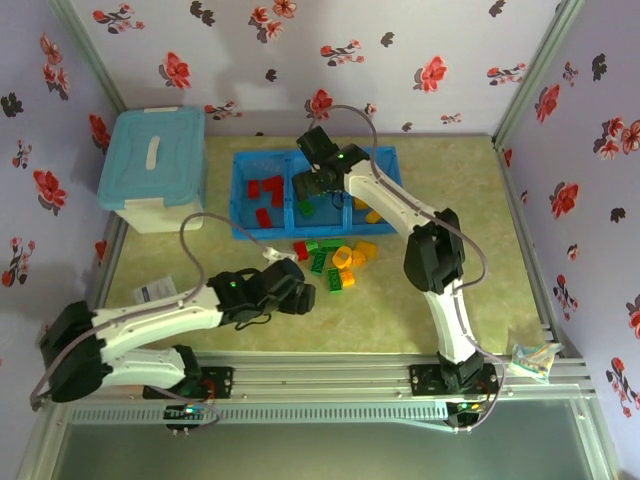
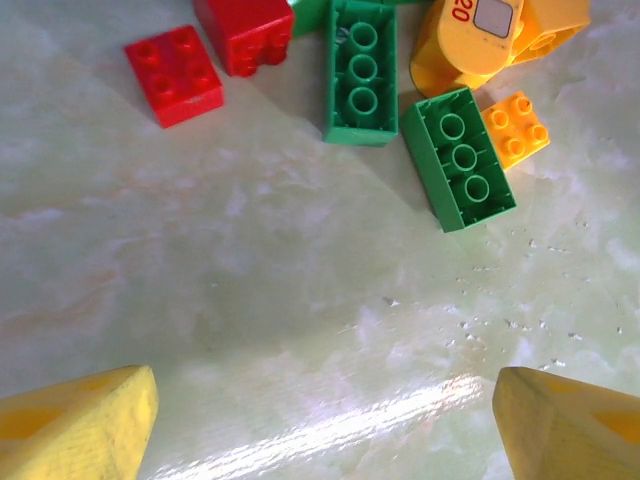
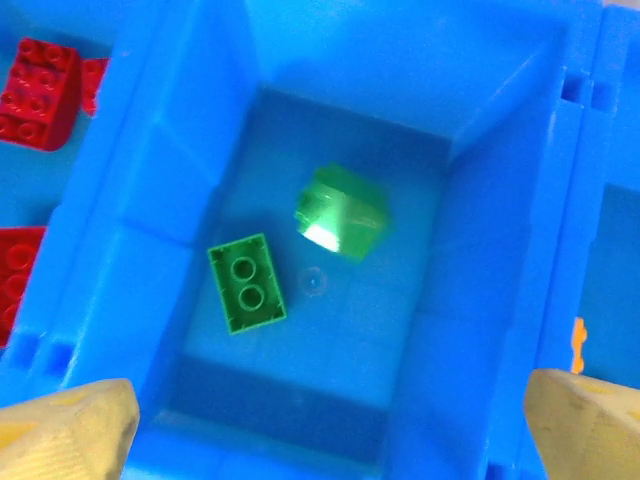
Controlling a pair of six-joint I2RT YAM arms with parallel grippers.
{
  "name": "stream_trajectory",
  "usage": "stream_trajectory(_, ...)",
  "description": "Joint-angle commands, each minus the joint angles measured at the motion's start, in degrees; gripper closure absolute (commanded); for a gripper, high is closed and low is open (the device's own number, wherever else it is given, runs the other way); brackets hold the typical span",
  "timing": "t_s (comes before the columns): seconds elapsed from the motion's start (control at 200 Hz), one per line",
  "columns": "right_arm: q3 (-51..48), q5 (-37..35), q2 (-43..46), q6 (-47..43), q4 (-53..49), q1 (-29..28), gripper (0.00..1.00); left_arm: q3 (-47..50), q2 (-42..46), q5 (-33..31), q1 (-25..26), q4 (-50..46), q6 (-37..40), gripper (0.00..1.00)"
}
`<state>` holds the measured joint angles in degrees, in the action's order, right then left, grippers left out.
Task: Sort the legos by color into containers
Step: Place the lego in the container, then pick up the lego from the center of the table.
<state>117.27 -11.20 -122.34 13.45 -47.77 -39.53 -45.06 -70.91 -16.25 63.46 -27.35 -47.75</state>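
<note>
while the right tool hangs released, middle bin beneath — two green legos inside

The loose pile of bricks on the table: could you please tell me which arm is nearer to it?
Left. The left arm ends right beside the pile, on its left; the right arm reaches past it, over the tray's middle bin.

Walls: lilac paper, red and dark flower print. Aluminium corner posts. Table: pale marbled green-beige, glossy, bright glare streak.
</note>
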Motion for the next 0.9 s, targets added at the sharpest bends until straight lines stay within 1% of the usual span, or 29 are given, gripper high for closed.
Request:
stream_trajectory(0.0, -6.7, -1.5, 12.1, 0.1, 3.0, -1.0, 0.01, -3.9, -5.1, 0.6, 0.3, 5.4, -1.4, 0.12)
stream_trajectory(0.1, -17.1, -2.2, 20.3, 1.4, 6.9, -0.9, 0.01, -8.0, -11.5, 2.3, 0.3, 6.2, 0.2, 0.13)
stream_trajectory(0.19, -24.8, -2.7, 26.4, 2.2, 9.4, -0.7, 0.01, -12.0, -17.7, 4.1, 0.2, 6.3, 1.0, 0.18)
stream_trajectory(0.225, -27.2, -2.8, 28.1, 2.6, 10.0, -0.5, 0.02, -13.7, -19.8, 4.6, 0.2, 6.1, 1.2, 0.2)
stream_trajectory(0.41, -37.5, -2.8, 36.1, 3.7, 12.2, 1.2, 0.03, -19.4, -28.2, 5.5, -0.1, 4.3, 1.5, 0.26)
stream_trajectory(0.62, -44.5, -1.9, 41.1, 5.0, 14.5, 3.2, 0.05, -22.9, -33.7, 6.1, -1.1, 2.9, 1.5, 0.33)
stream_trajectory(0.715, -46.2, -1.7, 42.4, 5.3, 15.1, 3.8, 0.05, -23.6, -34.9, 6.1, -1.7, 1.8, 1.4, 0.38)
stream_trajectory(0.895, -48.1, -1.1, 44.3, 5.9, 15.9, 4.7, 0.05, -22.9, -36.1, 6.1, -2.2, 1.3, 1.2, 0.43)
